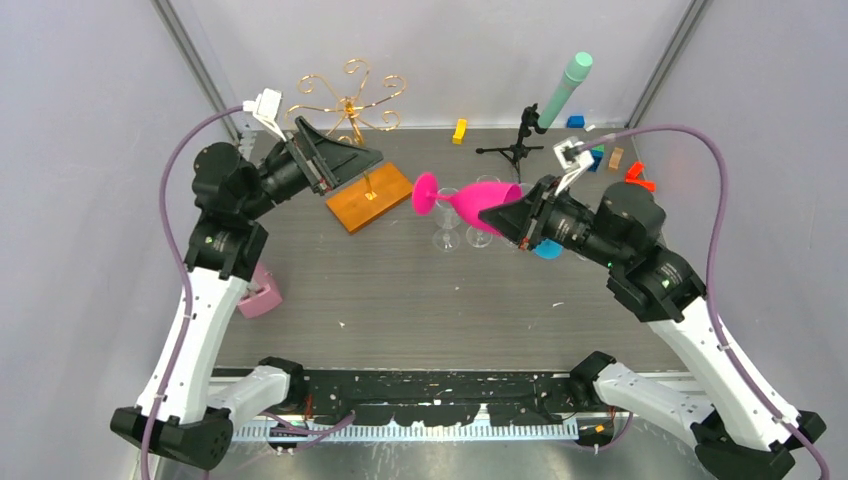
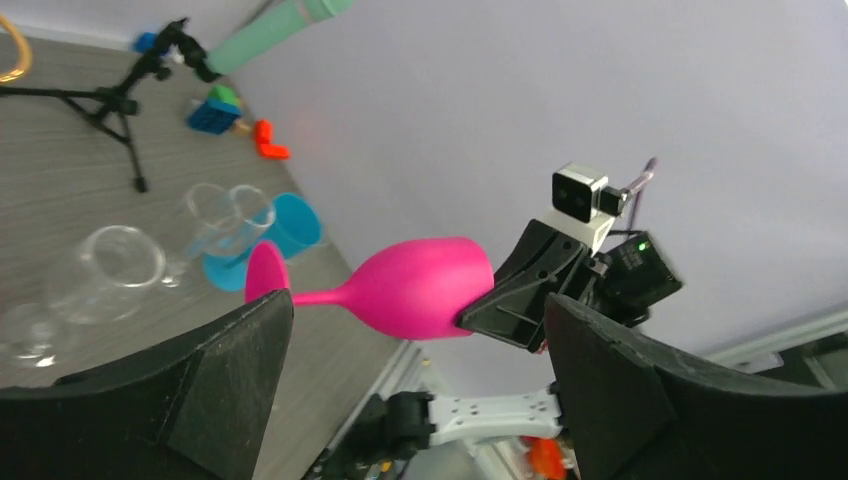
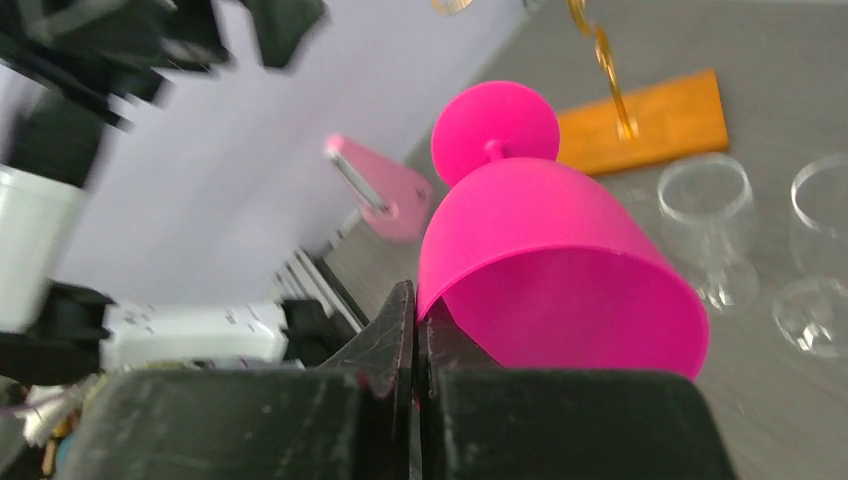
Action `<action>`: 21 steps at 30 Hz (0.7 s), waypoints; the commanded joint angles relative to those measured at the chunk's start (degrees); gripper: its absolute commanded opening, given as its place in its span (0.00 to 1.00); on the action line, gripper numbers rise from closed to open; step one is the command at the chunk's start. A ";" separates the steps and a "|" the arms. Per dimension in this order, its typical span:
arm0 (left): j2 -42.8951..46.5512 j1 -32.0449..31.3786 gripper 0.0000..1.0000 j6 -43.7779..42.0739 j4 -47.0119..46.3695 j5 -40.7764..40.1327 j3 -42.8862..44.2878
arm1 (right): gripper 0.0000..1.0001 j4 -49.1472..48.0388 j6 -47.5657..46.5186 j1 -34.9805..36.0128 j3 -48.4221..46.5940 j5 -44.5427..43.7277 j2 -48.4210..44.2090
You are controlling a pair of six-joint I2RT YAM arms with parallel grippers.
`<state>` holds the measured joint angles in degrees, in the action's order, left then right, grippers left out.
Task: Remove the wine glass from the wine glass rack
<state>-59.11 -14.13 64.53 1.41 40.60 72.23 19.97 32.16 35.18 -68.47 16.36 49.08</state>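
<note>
One wine glass (image 1: 465, 203), clear of the wine glass rack (image 1: 350, 100) on its right-arm side, lies near-horizontal, foot toward the rack, rim pinched in the closed right gripper (image 1: 492, 214); the left gripper (image 1: 365, 160), jaws wide and empty, stands beside the rack.

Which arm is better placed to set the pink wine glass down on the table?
Right. The right gripper is shut on the pink wine glass at its rim, off the wine glass rack; the left gripper stands open and empty.
</note>
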 commanded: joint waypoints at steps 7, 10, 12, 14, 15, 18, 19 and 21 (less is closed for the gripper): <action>6.41 0.24 1.00 -36.62 34.95 -14.76 9.44 | 0.00 34.84 -18.42 -0.02 -8.82 -4.18 5.45; 6.61 0.24 1.00 -39.05 36.88 -16.07 9.57 | 0.00 42.50 -19.20 -0.07 -7.70 -11.18 7.86; 6.32 0.24 1.00 -40.27 38.05 -16.78 9.89 | 0.00 45.85 -18.46 -0.04 -6.30 -16.68 9.36; 6.03 0.20 1.00 -41.06 38.75 -17.01 9.97 | 0.01 47.82 -16.84 -0.02 -4.71 -22.11 10.28; 5.88 0.24 1.00 -41.28 38.88 -17.10 9.95 | 0.01 48.33 -15.57 -0.02 -3.70 -23.89 10.39; 5.59 0.24 1.00 -41.42 38.77 -16.90 9.48 | 0.00 48.59 -13.40 -0.64 -2.10 -30.78 11.04; 5.55 0.24 1.00 -41.54 38.80 -16.87 9.35 | 0.00 48.63 -12.80 -1.69 -1.93 -31.65 11.54; 5.50 0.24 1.00 -42.10 39.11 -17.27 9.31 | 0.00 48.23 -12.38 -5.36 -1.66 -33.39 12.10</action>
<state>-54.17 -14.13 25.08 39.92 24.34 80.49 66.98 17.65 34.17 -69.89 -7.77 61.01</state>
